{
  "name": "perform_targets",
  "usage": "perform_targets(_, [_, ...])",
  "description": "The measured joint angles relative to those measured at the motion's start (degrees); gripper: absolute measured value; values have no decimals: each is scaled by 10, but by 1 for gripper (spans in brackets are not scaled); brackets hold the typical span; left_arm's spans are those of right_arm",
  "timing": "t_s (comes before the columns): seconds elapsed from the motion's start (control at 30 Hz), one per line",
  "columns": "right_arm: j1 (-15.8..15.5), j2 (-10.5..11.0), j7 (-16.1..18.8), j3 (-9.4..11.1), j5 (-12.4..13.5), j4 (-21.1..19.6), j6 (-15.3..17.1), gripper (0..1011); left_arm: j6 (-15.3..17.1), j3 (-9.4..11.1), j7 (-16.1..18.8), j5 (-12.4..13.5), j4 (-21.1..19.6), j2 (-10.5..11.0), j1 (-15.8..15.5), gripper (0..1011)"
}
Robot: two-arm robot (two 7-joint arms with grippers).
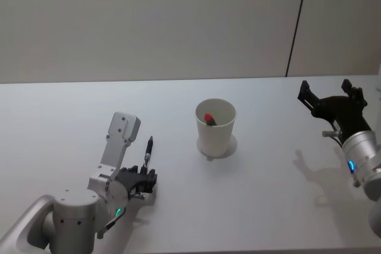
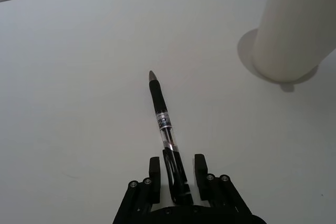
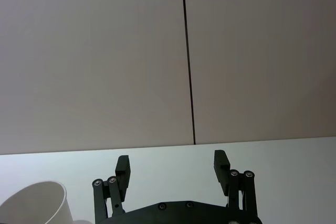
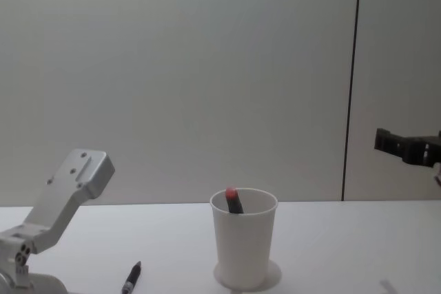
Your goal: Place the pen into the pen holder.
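Your left gripper [image 2: 177, 165] low on white counter [image 1: 268, 194], jaws parted astride rear end of black clear-barrelled pen [image 2: 164, 121]; gaps both sides, so probably no grip yet. Ahead, off to one side: tall white paper cup pen holder [image 2: 294, 30], red-tipped marker [image 1: 209, 118] inside. Watch out: rear-end hold may let tip sag, clip rim, topple cup. Your right gripper [image 1: 326, 90] open, raised, well apart.

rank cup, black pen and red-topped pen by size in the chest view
1. white cup, clearly largest
2-3. black pen and red-topped pen: too close to rank; the red-topped one sits mostly hidden inside the cup
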Motion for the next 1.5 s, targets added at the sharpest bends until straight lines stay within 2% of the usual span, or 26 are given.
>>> perform_targets(0.27, [0,0,0,0,0,0,0,1002,2,-1,0,7,9,-3,-3,200])
perform_targets(0.93, [0,0,0,0,0,0,0,1001,2,-3,4,17,8,-7,1,182])
perform_targets(1.17, [0,0,0,0,0,0,0,1002,-12,-5,18,24,-14,-2,10,181])
perform_targets(1.5, [0,0,0,0,0,0,0,1002,-40,-9,41,52,-69,6,22,181])
